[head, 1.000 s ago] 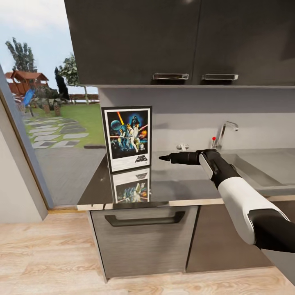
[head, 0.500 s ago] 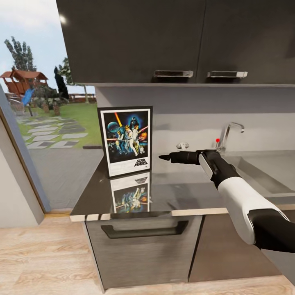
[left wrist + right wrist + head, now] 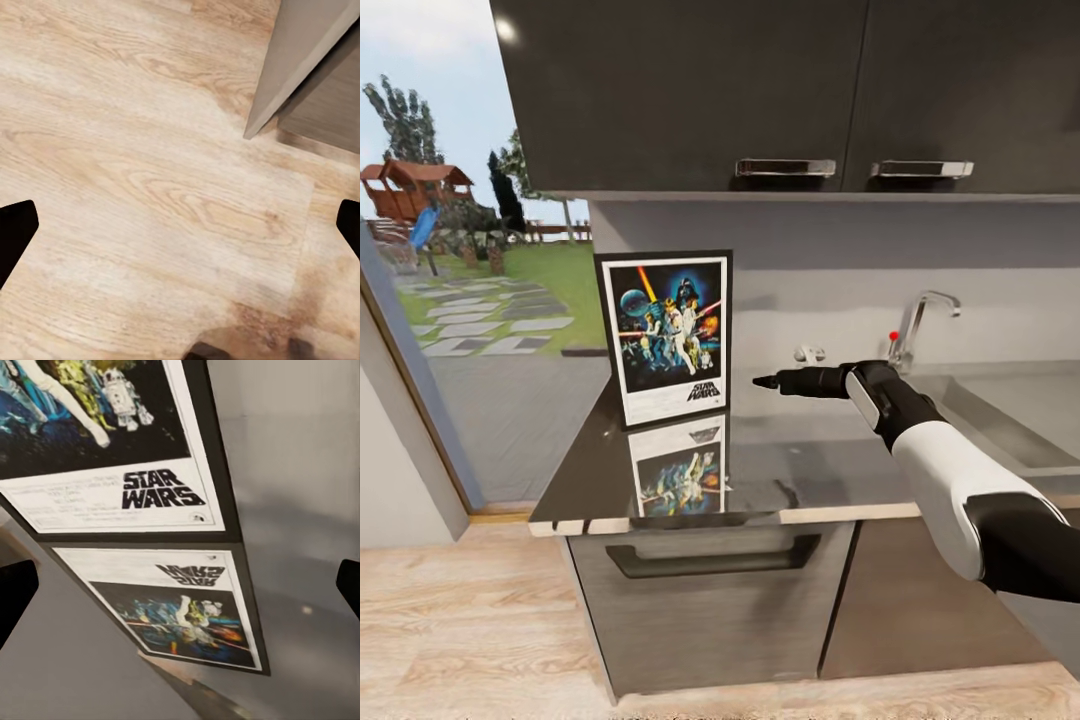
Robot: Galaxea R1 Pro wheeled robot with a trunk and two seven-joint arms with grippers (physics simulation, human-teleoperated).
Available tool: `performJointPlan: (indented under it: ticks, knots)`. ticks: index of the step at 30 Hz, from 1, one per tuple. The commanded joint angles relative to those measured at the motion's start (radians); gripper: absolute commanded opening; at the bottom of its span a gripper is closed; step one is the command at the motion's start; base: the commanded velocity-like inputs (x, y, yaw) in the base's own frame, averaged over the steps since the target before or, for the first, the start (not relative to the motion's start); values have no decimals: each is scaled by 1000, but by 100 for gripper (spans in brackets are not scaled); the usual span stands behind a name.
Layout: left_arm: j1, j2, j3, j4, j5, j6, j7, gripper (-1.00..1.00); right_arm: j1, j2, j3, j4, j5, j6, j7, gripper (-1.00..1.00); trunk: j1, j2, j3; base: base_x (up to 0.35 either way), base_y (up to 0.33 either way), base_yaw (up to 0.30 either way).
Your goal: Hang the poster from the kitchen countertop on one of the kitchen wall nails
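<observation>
The poster (image 3: 665, 335) stands upright at the left end of the kitchen countertop (image 3: 800, 470), its dark blue artwork mirrored in the glossy slab. In the right wrist view the poster's (image 3: 112, 457) "STAR WARS" logo and its reflection lie straight ahead. My right gripper (image 3: 764, 381) hovers just above the countertop, a short gap to the right of the poster's edge and pointing at it. It is open, and its fingertips (image 3: 15, 592) stand far apart with nothing between them. My left gripper (image 3: 180, 232) is open over the pale wood floor. The wall nails are out of view.
Dark upper cabinets (image 3: 690, 90) with metal handles hang over the counter. A tap (image 3: 920, 320) and a sink (image 3: 1010, 410) lie to the right behind my arm. A small white fitting (image 3: 807, 353) sits at the grey wall. A large window (image 3: 470, 280) opens at the left.
The whole view has shifted as the camera moved closer to the counter. My right gripper keeps about the same short gap from the poster.
</observation>
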Motion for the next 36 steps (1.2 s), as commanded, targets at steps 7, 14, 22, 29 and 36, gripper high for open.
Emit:
performJointPlan:
  ticks: [7,14,22,29,36]
  knots:
    - [0,3,5,0,0,0,-12,100,-7,0,6,10,-12,7,-4,100,0,-1,-12,0,0,0]
    - [0,4,5,0,0,2,-13,100,-9,6,7,7,-14,2,-3,100,0,-1,-20,112,0,0]
    - [0,4,5,0,0,3,-13,100,-9,11,8,4,-14,0,-1,100,0,-1,-21,225,0,0]
    - [0,4,5,0,0,3,-12,100,-9,13,8,3,-14,-1,0,100,0,-1,-22,119,-35,0]
    - [0,4,6,-1,0,3,-11,100,-9,13,7,3,-13,-1,0,100,0,-1,-22,122,-61,0]
